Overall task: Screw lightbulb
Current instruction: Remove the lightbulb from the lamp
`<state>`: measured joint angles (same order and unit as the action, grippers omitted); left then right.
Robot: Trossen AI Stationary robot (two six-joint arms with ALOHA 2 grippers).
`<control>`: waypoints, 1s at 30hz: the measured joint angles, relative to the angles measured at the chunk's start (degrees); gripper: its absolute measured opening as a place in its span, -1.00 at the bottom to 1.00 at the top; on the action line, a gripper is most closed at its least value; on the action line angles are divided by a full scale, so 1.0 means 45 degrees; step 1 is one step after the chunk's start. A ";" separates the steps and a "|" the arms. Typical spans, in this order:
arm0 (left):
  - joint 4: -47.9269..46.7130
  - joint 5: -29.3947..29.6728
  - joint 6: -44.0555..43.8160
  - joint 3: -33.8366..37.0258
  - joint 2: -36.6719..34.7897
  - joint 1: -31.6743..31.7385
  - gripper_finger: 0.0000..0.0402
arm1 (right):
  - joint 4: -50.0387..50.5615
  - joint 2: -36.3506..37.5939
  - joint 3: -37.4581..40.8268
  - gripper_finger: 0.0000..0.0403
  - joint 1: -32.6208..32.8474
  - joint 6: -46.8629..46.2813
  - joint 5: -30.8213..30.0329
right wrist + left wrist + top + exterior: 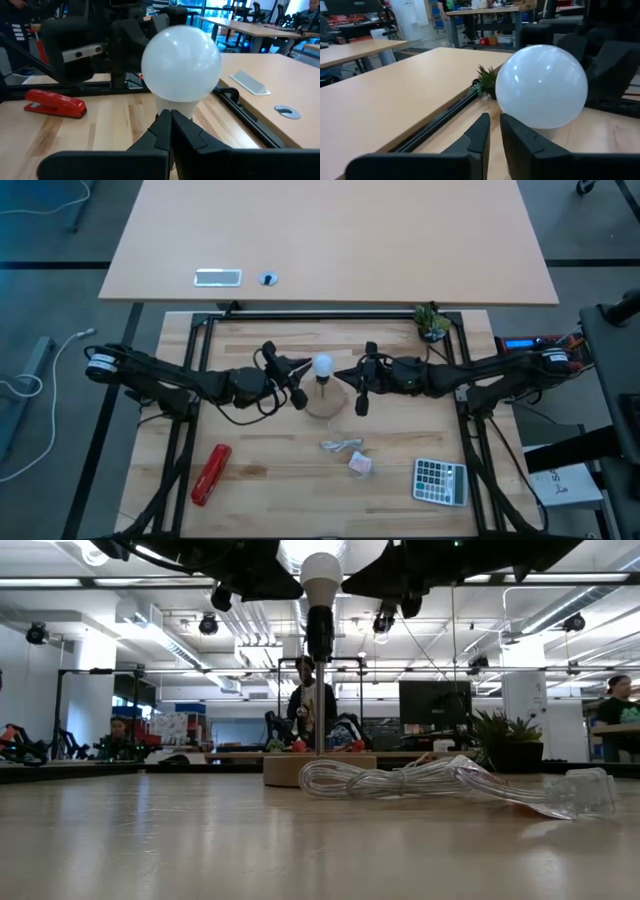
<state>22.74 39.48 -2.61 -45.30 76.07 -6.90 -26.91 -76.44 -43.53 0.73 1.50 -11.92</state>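
At the bottom edge of the high view, nearest you, a calculator (440, 481) lies on the desk (270, 500) at lower right and a red stapler (211, 473) at lower left. Just above them, near the middle, you have a small pinkish-white packet (360, 464) beside a coiled clear electrical cord (342, 446); in the low view that cord (440, 782) sprawls in front of the round wooden disc (320, 769).

At the centre of the frame the lightbulb (322, 365) sits upright on top of a thin post rising from the disc (325, 402), white globe up. Your left pincer (298, 378) comes in from the left, just beside the bulb, its fingers drawn narrow with a slim gap between them and nothing held; its wrist view shows the globe (541, 86) just past the fingertips (481, 134). Your right pincer (350, 373) comes in from the right, fingers pressed fully together, empty, close under the bulb (181, 64).

Farther up, a small potted plant (431, 321) stands at the desk's upper right.
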 joint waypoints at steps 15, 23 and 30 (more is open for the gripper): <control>0.0073 -0.0330 -0.0204 0.0019 0.0005 0.0000 -0.80 | -0.0799 -0.0301 0.0000 -1.00 -0.0005 0.0257 -0.0010; 0.0073 -0.0554 -0.0283 0.0019 0.0005 0.0007 -0.80 | -0.0833 -0.0301 0.0002 -1.00 -0.0005 0.0248 -0.0015; 0.0068 -0.0645 -0.0534 0.0024 0.0005 0.0010 -0.80 | -0.0836 -0.0301 0.0005 -1.00 -0.0005 0.0248 -0.0024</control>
<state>23.05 36.58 -5.02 -45.19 76.09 -6.85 -30.68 -77.80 -43.51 0.71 2.61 -12.03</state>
